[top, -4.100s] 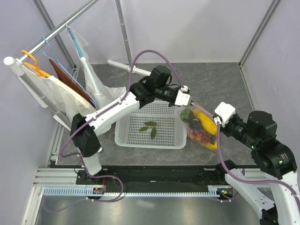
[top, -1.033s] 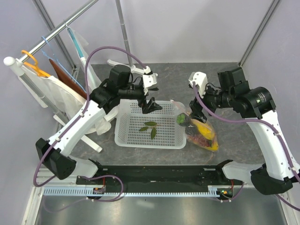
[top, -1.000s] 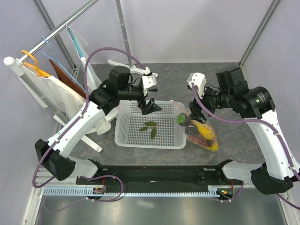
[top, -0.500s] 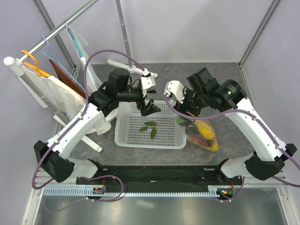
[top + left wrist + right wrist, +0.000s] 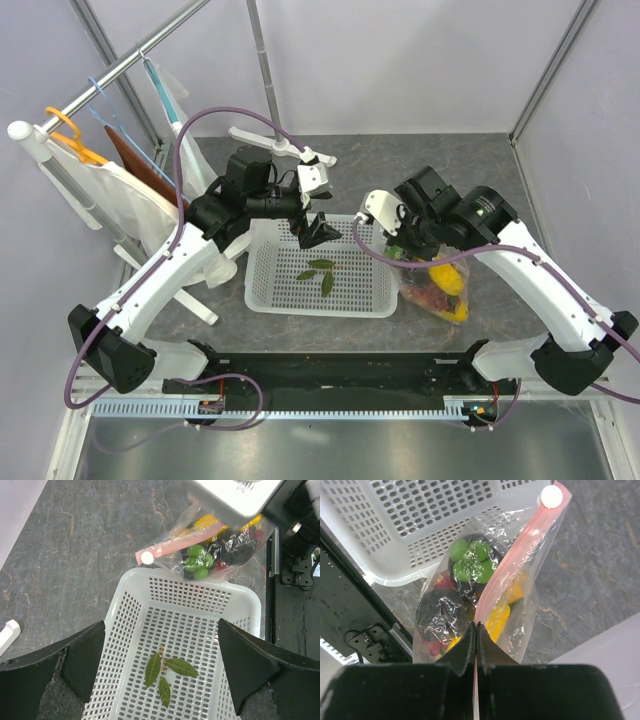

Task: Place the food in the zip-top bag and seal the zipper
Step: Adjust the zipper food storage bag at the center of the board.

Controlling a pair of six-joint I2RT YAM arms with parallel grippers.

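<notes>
Just right of the white mesh basket (image 5: 127,587) | you are watching the zip-top bag (image 5: 445,615) lying flat, fruit (image 5: 502,615) inside | right gripper (image 5: 476,627) is pinching the pink zipper (image 5: 515,565), probably to press it sealed | left gripper (image 5: 160,630) is hovering wide open over the basket, out of the way.

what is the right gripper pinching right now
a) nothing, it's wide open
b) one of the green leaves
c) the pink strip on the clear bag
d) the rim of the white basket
c: in the right wrist view the right gripper has its fingers pressed together on the near end of the pink strip that runs along the mouth of the bag.
</notes>
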